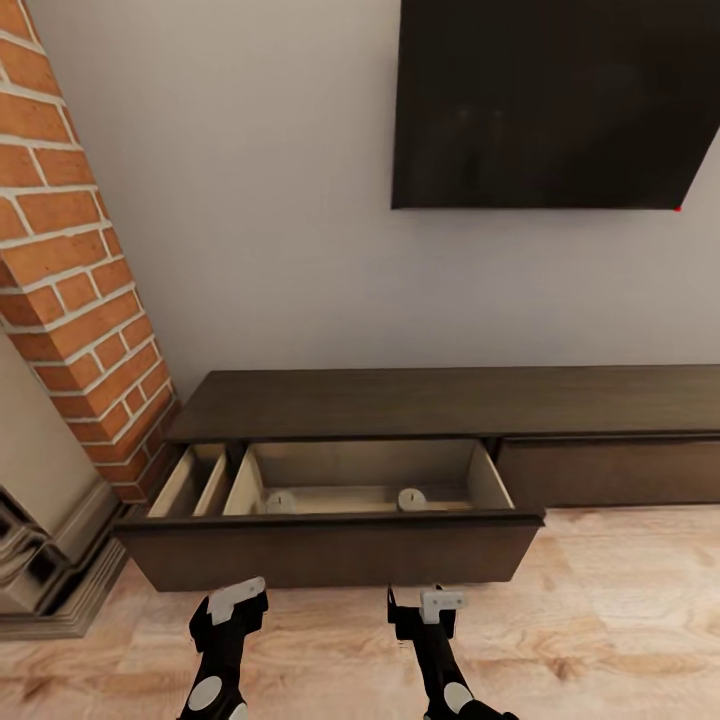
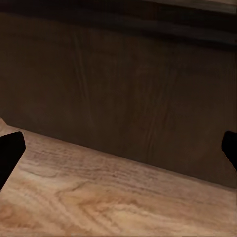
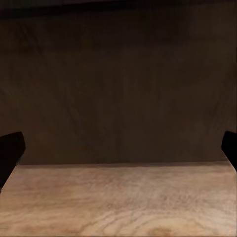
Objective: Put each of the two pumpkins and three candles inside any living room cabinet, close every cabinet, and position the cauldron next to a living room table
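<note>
The long dark-brown cabinet point(image 1: 450, 400) stands against the wall, with its left drawer point(image 1: 330, 552) pulled out and its right drawer front point(image 1: 610, 472) shut. In the pale inside of the open drawer, two pale round candles point(image 1: 280, 498) point(image 1: 412, 496) show just behind the drawer front. My left gripper point(image 1: 235, 602) and right gripper point(image 1: 430, 606) hang low over the floor, just short of that drawer front, both open and holding nothing. The same dark front point(image 2: 123, 84) point(image 3: 118, 89) faces each wrist view, with the fingers point(image 2: 10, 150) point(image 3: 10, 148) wide apart. The pumpkins, cauldron and table are out of view.
A red brick column point(image 1: 80, 300) and the ornate stone fireplace base point(image 1: 40, 545) stand at the cabinet's left end. A dark flat screen point(image 1: 550, 100) hangs on the wall above. Wooden floor point(image 1: 620, 620) stretches to the right of my arms.
</note>
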### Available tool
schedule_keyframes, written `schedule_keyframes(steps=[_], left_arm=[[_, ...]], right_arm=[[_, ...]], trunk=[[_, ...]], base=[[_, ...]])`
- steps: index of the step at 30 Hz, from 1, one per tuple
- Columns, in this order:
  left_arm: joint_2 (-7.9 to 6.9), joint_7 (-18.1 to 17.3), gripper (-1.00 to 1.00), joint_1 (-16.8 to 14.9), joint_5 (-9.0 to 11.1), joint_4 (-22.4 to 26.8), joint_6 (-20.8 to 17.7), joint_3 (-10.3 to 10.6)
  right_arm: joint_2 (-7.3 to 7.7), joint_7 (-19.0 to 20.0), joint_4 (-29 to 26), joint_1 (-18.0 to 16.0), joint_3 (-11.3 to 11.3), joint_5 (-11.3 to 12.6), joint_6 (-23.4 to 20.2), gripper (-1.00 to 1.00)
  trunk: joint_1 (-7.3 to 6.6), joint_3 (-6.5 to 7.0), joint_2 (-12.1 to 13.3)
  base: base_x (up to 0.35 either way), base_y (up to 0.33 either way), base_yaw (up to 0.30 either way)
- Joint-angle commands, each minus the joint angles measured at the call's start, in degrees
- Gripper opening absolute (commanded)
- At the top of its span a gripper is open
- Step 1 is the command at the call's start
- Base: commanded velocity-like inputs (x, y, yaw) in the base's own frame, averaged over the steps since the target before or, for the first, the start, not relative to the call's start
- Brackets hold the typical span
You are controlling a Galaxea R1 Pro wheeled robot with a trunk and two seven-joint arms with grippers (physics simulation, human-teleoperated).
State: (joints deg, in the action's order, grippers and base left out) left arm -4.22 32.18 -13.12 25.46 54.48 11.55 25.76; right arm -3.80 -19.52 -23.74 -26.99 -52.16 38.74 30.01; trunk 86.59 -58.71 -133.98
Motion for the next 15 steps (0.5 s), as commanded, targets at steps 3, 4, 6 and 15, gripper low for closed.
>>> schedule_keyframes(steps=[3,4,6,15], left_arm=[[-0.06,0.34,1.0,-0.07,0.59,0.01,0.41,0.34],[-0.04,0.34,1.0,-0.07,0.57,0.01,0.42,0.34],[-0.05,0.34,1.0,-0.07,0.53,0.01,0.43,0.34],[-0.07,0.34,1.0,-0.07,0.38,0.01,0.49,0.43]], right_arm=[[0.02,-0.43,0.01,-0.08,-0.49,0.35,0.22,1.0],[0.02,-0.43,0.01,-0.08,-0.49,0.36,0.22,1.0],[0.02,-0.43,0.01,-0.08,-0.49,0.37,0.22,1.0],[0.02,-0.37,0.01,-0.08,-0.49,0.37,0.22,1.0]], trunk=[[0.02,-0.05,-0.02],[0.02,-0.05,-0.02],[0.02,-0.05,-0.02],[0.02,-0.05,-0.02]], base=[[0.339,0.067,0.0],[0.339,0.038,0.0],[0.337,0.02,0.0],[0.1,0.004,0.0]])
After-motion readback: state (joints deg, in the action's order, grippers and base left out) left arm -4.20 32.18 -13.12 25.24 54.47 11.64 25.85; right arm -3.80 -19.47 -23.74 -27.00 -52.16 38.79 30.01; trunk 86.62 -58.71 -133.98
